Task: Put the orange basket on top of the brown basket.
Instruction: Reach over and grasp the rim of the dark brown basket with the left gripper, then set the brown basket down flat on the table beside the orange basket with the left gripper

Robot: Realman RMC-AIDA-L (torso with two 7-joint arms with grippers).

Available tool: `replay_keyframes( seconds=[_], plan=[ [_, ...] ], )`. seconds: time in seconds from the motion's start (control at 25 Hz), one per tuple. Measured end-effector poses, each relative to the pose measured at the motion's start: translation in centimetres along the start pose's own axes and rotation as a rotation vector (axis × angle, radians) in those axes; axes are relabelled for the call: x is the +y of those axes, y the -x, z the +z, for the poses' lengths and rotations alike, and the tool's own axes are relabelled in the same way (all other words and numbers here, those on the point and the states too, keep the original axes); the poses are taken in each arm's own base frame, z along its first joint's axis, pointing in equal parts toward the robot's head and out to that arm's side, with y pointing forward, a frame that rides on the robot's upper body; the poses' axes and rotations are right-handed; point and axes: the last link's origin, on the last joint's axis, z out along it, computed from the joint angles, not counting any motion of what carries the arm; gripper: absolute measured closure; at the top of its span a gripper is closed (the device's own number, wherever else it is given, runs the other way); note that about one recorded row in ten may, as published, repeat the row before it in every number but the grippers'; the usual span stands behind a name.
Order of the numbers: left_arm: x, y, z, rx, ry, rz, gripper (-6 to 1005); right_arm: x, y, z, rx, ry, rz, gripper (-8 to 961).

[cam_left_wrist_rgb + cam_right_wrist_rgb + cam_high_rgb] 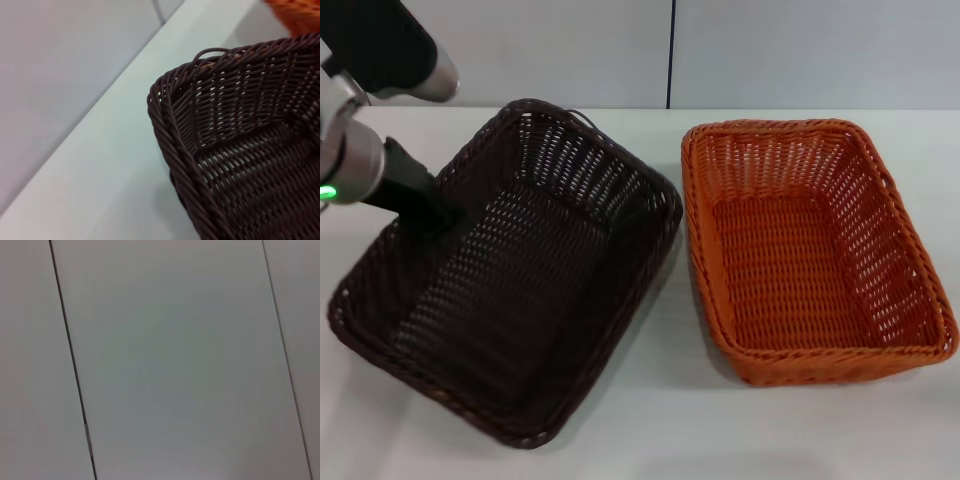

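While the left gripper (438, 215), fingers unreadable, sits at the dark brown woven basket (510, 275), the bright orange rectangular wicker basket (810, 250) looks light, stiff, best gripped by its braided rim.

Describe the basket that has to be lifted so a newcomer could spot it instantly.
On the white table, two rectangular woven baskets sit side by side, apart. The orange basket is the one on the robot's right, away from the left gripper, which reaches into the brown basket. Its bright orange weave sets it apart from its nearly black neighbour.
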Motion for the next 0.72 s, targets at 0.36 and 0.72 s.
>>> replay_keyframes(
  seconds=[0.36,0.72],
  plan=[
    [-2.2,-1.5,-4.2,0.060,0.020,0.223,763,0.5,0.4,-0.2,-0.012,0.001,0.037,168],
    [-2.3,-1.9,-6.6,0.086,-0.006,0.341,795,1.2,1.0,-0.2,-0.034,0.011,0.064,168]
  ],
)
